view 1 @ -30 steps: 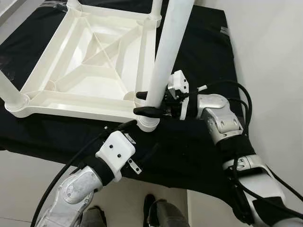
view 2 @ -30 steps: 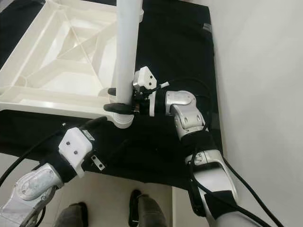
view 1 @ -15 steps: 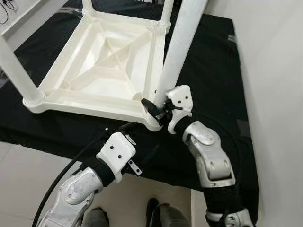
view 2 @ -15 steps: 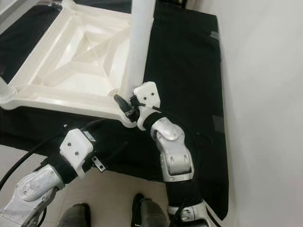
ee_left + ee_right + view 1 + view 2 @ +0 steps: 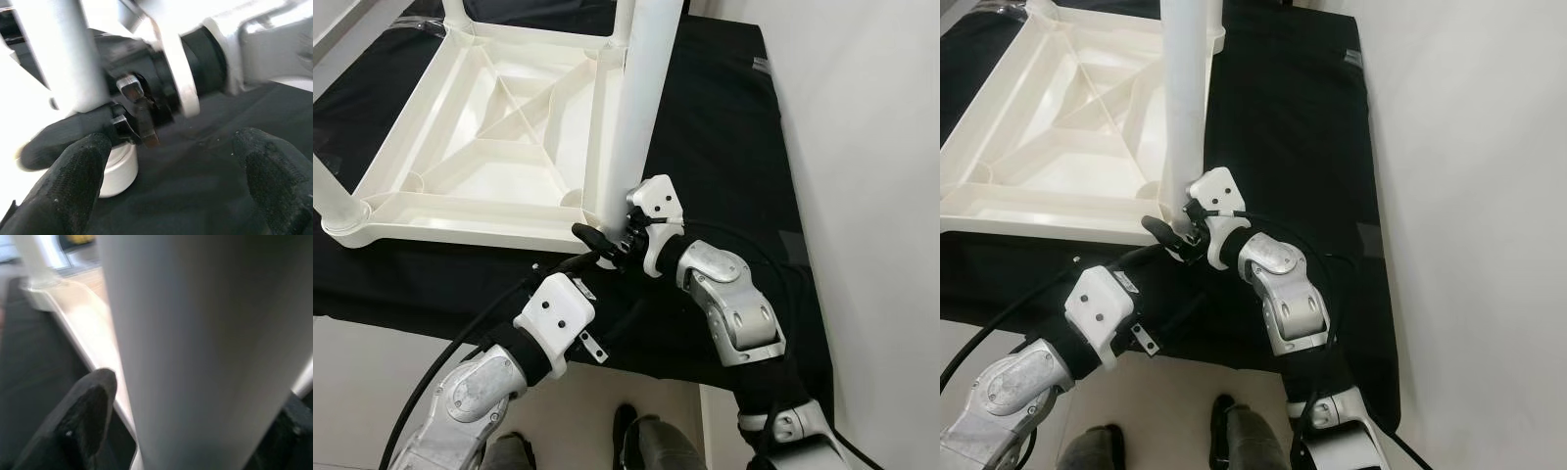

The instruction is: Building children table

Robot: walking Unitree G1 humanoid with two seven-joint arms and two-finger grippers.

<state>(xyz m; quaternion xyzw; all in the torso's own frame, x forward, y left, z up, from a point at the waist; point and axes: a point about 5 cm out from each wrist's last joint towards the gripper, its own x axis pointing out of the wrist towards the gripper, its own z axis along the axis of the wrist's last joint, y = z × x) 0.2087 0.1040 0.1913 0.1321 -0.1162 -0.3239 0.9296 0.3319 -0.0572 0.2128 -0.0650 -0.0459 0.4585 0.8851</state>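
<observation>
Black cloth [image 5: 734, 127] holds the upside-down white table [image 5: 489, 147], where the right gripper [image 5: 607, 240], now lower, is open around the leg [image 5: 641, 108] at 5 o'clock, nearly seated, while the left gripper [image 5: 171, 161] waits wide.

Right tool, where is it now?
Right tool is open around the base of the white leg at the upturned tabletop's near right corner, just ahead of the left tool.

The right gripper [image 5: 607, 238], elbow sharply bent, has its 2 black fingers open around the white table leg [image 5: 636, 108]; the left gripper [image 5: 171, 171] hovers just beside it, fingers spread apart.
</observation>
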